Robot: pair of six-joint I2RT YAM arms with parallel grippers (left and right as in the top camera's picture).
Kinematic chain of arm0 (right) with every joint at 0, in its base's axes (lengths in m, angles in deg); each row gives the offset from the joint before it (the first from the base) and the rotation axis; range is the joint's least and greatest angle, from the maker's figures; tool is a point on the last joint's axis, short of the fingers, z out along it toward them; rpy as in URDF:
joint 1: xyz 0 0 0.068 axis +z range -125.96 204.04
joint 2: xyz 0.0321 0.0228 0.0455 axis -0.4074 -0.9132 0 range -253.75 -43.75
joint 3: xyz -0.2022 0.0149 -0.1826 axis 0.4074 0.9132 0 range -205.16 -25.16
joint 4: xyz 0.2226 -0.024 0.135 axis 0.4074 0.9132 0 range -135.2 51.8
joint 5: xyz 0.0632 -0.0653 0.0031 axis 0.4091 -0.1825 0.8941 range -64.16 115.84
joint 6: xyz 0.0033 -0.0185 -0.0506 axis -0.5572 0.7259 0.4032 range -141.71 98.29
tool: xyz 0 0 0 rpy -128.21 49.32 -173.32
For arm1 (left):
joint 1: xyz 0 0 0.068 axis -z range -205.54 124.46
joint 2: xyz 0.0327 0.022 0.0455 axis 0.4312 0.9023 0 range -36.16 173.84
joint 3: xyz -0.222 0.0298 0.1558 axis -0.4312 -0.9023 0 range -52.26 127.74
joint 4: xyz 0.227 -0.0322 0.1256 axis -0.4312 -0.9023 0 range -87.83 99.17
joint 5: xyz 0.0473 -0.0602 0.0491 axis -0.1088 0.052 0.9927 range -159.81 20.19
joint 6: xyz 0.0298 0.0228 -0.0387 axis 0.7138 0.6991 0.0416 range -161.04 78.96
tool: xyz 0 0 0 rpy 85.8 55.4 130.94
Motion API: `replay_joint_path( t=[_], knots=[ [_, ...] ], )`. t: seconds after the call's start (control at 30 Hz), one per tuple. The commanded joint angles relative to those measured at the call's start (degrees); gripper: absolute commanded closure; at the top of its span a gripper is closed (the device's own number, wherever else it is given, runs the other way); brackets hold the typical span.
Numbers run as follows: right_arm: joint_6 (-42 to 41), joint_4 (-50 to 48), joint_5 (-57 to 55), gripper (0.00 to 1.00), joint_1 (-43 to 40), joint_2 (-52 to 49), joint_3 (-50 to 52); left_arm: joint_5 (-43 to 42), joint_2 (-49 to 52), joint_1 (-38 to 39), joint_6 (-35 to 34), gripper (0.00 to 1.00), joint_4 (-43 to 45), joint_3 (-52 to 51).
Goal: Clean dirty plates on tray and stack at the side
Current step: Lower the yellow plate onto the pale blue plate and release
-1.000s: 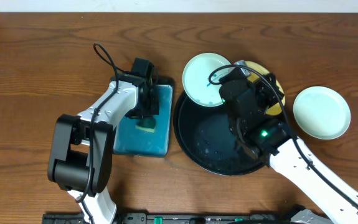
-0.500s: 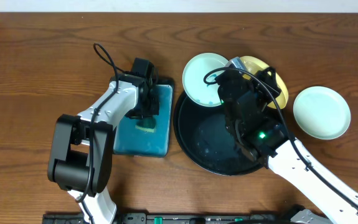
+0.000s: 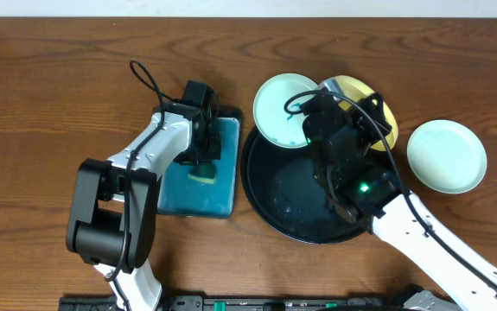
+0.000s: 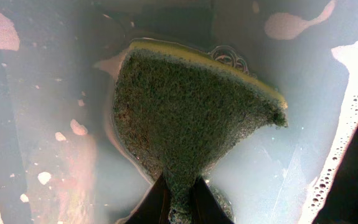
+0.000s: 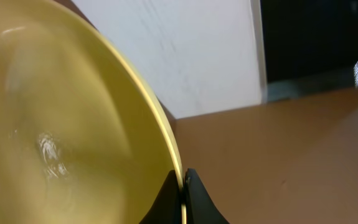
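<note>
On the worktop [image 3: 49,86]: one mint plate [image 3: 446,155] is lying right of the tray [image 3: 274,203], likely starting our stack.
Tray: second mint plate [image 3: 278,108] is overlapping its far rim.
Basin [image 3: 222,203]: our left gripper [image 4: 179,199] is clenching the sponge [image 4: 185,118], soaking it.
Yellow plate [image 5: 54,124]: our right gripper [image 5: 182,186] is pinching its rim above the tray.
Writing: none.

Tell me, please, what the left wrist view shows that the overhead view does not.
Only the left wrist view: the sponge's rough green face with its yellow edge, pinched at the bottom by the shut left gripper, and foam bubbles on the water. Only the overhead view: the black tray, a pale plate overlapping its far-left rim, the yellow plate at its far-right edge beside the right arm, another pale plate on the table. Both: the sponge in the teal basin.
</note>
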Motion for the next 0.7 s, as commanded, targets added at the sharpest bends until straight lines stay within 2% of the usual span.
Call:
replay_joint_path(
  t=[0.0,0.17,0.27,0.33,0.5,0.67],
  knots=[
    [-18.8,2.8,0.3,0.99,-3.5,1.0,-1.2,-0.1,2.9,-0.2,0.8,0.92,-0.6,-0.5],
    [-46.6,15.6,9.9,0.99,-9.9,1.0,-1.2,-0.1,2.9,-0.2,0.8,0.93,-0.6,-0.5],
    [-62.1,22.5,23.1,0.99,-16.3,1.0,-1.1,-0.1,2.9,-0.2,0.7,0.93,-0.6,-0.5],
    [-68.0,24.8,31.2,0.99,-20.9,1.0,-1.1,-0.1,2.9,-0.2,0.8,0.92,-0.6,-0.5],
    [-70.0,24.7,51.7,0.99,-34.7,1.0,-1.1,-0.1,2.9,-0.2,0.8,0.92,-0.6,-0.5],
    [-70.4,25.6,64.1,0.99,-46.6,1.0,-1.1,-0.1,2.9,-0.2,0.7,0.93,-0.6,-0.5]
  ],
)
